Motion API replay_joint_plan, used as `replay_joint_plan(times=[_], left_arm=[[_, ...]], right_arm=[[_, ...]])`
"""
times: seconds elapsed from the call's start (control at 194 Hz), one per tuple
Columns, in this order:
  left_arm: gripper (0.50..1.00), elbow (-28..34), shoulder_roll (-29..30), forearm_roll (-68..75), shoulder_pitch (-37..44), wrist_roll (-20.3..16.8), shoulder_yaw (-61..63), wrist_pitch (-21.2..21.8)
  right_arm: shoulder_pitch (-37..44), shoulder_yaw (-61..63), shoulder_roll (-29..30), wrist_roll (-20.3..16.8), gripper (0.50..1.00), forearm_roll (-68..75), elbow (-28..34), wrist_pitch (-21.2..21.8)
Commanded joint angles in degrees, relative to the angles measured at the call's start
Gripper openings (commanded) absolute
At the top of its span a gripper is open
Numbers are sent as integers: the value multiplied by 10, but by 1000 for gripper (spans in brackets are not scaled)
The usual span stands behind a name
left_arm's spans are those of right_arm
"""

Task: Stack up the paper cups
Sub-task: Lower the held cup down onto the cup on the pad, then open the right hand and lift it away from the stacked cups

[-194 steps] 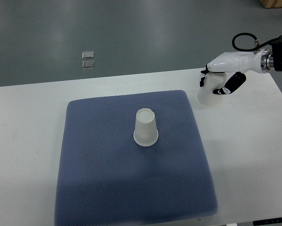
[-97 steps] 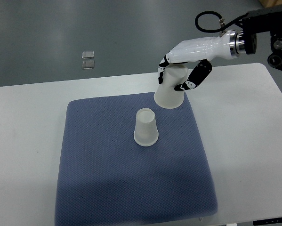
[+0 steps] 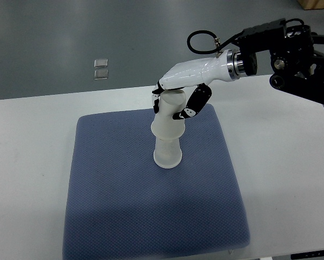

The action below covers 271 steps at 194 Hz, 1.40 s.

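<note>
The right hand [image 3: 178, 97] has carried its cup [image 3: 169, 116] from the table's right side to directly above the mat's [image 3: 124, 206] cup [image 3: 167, 154]; fingers [image 3: 194, 104] clamp the upper cup, the lower one sits just below them.

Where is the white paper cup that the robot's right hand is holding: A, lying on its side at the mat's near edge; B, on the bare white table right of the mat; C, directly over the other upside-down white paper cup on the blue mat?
C: the right hand grips the held white paper cup directly above the standing white paper cup on the blue mat.
</note>
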Motion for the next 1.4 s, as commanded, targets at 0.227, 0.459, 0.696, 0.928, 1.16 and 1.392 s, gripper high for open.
replay_joint_plan(times=[0.227,0.459,0.696,0.928,1.16,1.392], left_arm=[[1000,0,0,0,0,0,0,0],[1000,0,0,0,0,0,0,0],[1000,0,0,0,0,0,1,0],[1000,0,0,1,0,0,0,0],[1000,0,0,1,0,0,0,0],[1000,0,0,1,0,0,0,0]], right_arm=[[-15,-2,7,0,631,-6,-7,-2],[-20,-2,10,0,631,-6,-22,-4],[-35,-1,19,0,633,-11,-26,-6],[-54,3,33,0,652,-13,-41,-25],[-66,4,44,0,762,-14,-53,-36],[-67,4,48,0,803,-13,-53,-36]])
